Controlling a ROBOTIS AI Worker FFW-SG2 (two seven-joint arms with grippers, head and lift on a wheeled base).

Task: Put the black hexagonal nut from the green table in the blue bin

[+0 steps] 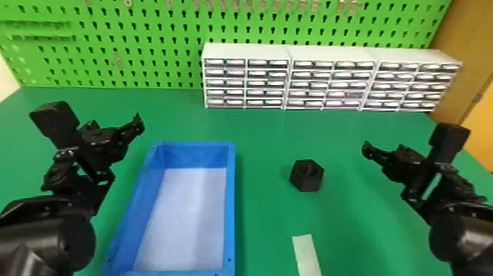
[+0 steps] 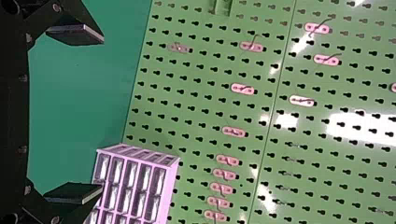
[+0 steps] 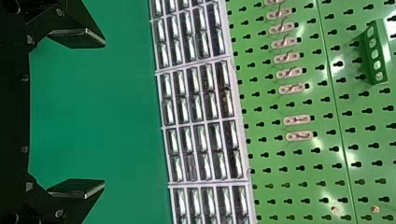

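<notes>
The black hexagonal nut (image 1: 307,175) sits on the green table (image 1: 267,143), between the blue bin and my right arm. The blue bin (image 1: 230,205) has a pale bottom with nothing lying on it. My left gripper (image 1: 137,126) is raised at the left of the bin, and my right gripper (image 1: 368,149) is held to the right of the nut, apart from it. In the left wrist view the left gripper (image 2: 102,114) has its fingers wide apart, with nothing between them. Likewise the right gripper (image 3: 105,114) stands open and holds nothing in the right wrist view.
White drawer cabinets (image 1: 330,79) line the back of the table before a green pegboard (image 1: 146,47). A pale strip (image 1: 307,255) lies on the table nearer than the nut, to the right of the bin. A wooden surface (image 1: 466,55) borders the table at the back right.
</notes>
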